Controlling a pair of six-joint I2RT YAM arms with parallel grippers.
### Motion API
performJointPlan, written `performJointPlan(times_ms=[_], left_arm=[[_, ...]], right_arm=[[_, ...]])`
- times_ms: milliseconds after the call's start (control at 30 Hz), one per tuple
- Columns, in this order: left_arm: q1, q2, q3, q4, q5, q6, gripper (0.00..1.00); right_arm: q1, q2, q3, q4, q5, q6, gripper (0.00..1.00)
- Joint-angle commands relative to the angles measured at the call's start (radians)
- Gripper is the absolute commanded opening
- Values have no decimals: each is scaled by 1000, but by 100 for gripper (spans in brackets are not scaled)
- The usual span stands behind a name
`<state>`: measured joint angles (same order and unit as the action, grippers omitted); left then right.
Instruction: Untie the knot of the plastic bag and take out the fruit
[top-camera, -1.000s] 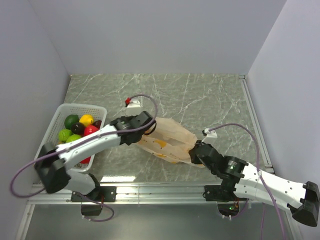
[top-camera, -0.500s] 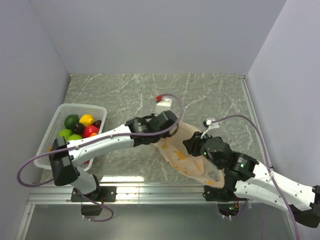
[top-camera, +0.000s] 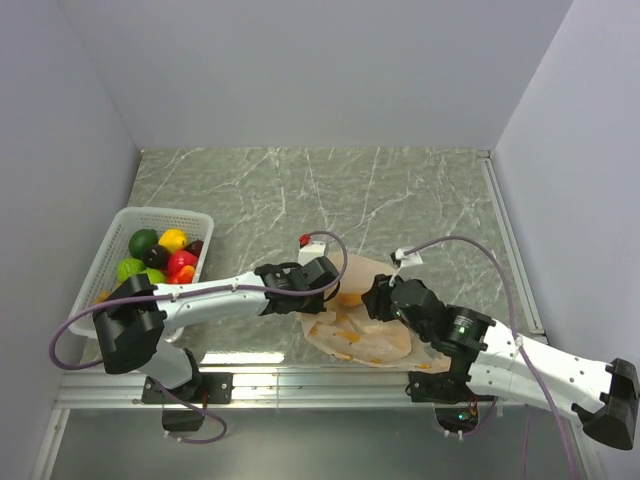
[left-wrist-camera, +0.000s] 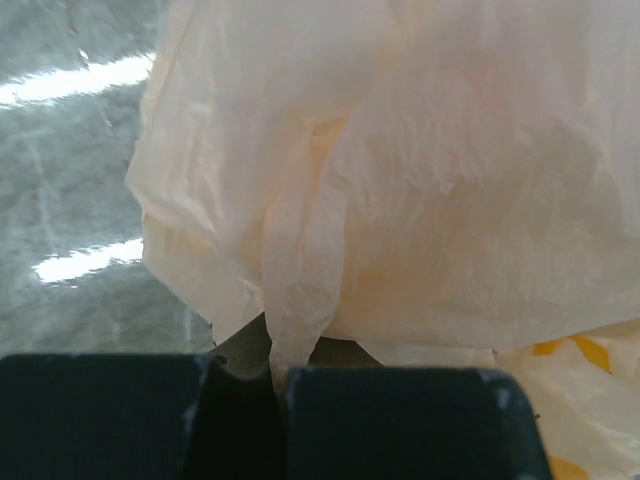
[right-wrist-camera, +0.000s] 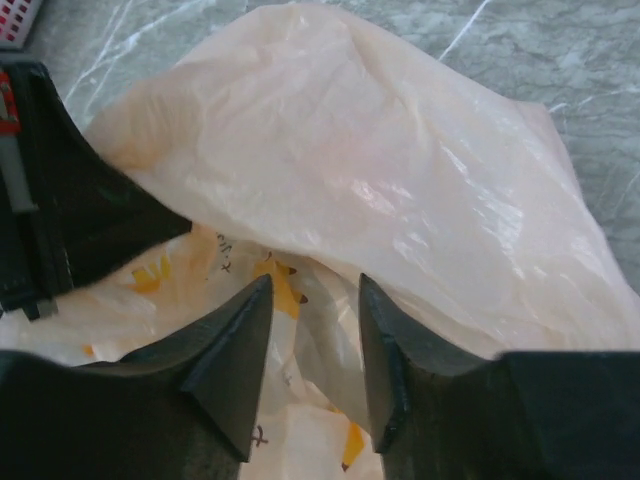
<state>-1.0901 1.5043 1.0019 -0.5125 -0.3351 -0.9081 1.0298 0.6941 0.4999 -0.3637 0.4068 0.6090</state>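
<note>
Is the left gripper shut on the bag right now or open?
Shut on it. In the left wrist view the left gripper has its jaws nearly together, pinching a strip of the plastic bag that runs down between them.

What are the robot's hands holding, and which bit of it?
The left gripper pinches a thin twisted strip of the plastic bag. The right gripper is open over the bag, gripping nothing.

Thin crinkly pale-peach plastic bag (top-camera: 362, 330) lies on the grey marbled table (top-camera: 420, 200), near its front edge. White lattice basket (top-camera: 120, 232) stands far left, holding small round toy fruits (top-camera: 160, 255).
</note>
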Motion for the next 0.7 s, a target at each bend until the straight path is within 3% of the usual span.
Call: performJointPlan(times_ms=[0,133,367,500,667], left_arm=[[-5,-10,-35,124,65,-48,1],[-4,11,-77,149,38,-66,1],[6,83,-33,181,8,-40,1],[9,122,-35,196,15,-40,1],[35,122,-91,271,57,-58,0]], right_arm=[[6,47,-11,91,9,-29,50],[6,123,-15,173,-16,-44,59],[4,274,46,195,-42,-87,64],[6,355,58,200,9,-35,73],[4,400,80,229,-10,17,77]])
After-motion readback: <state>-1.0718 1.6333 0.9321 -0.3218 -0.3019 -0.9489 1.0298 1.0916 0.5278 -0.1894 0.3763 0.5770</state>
